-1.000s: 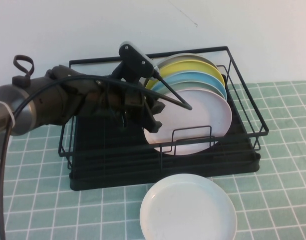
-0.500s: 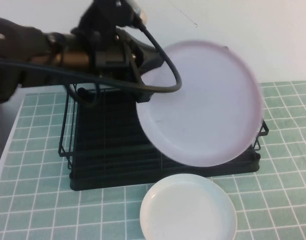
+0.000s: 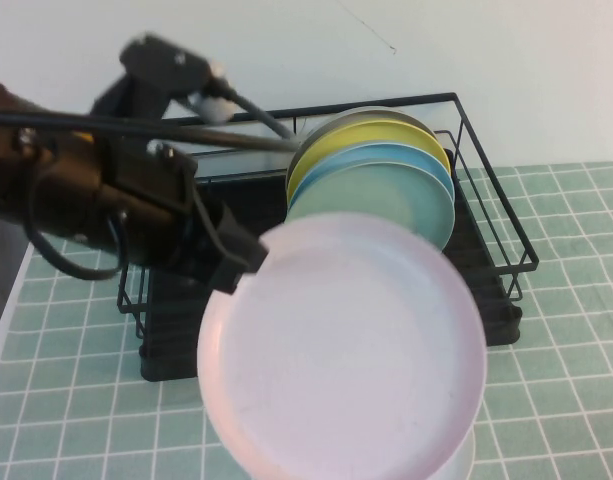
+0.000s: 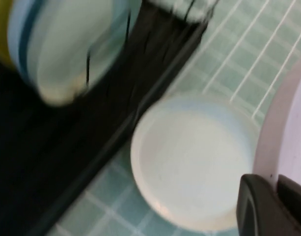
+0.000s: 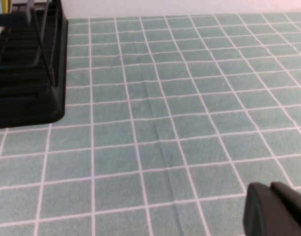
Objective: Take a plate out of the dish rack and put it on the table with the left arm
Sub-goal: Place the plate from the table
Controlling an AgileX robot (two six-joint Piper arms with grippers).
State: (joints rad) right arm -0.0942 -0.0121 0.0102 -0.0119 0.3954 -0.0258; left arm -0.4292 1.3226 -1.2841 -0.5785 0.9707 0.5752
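Observation:
My left gripper point(image 3: 241, 265) is shut on the left rim of the pale pink plate point(image 3: 341, 350). It holds the plate in the air, clear of the black dish rack point(image 3: 496, 230), in front of it and over the tiled table point(image 3: 566, 380). In the left wrist view the fingers point(image 4: 256, 206) pinch the pink rim point(image 4: 283, 123) above a white plate point(image 4: 189, 157) that lies on the tiles. My right gripper point(image 5: 274, 206) is shut and empty, low over bare tiles beside the rack's corner point(image 5: 27, 73); it does not show in the high view.
The rack holds upright yellow point(image 3: 376, 135), blue point(image 3: 391, 157) and mint-green point(image 3: 386, 200) plates. The white plate lies in front of the rack, almost wholly hidden under the pink one; a sliver shows point(image 3: 464, 462). Open tiles lie to the right and front left.
The left arm lifted the pink plate out of the rack, then swung it forward. It now hangs over the white plate.

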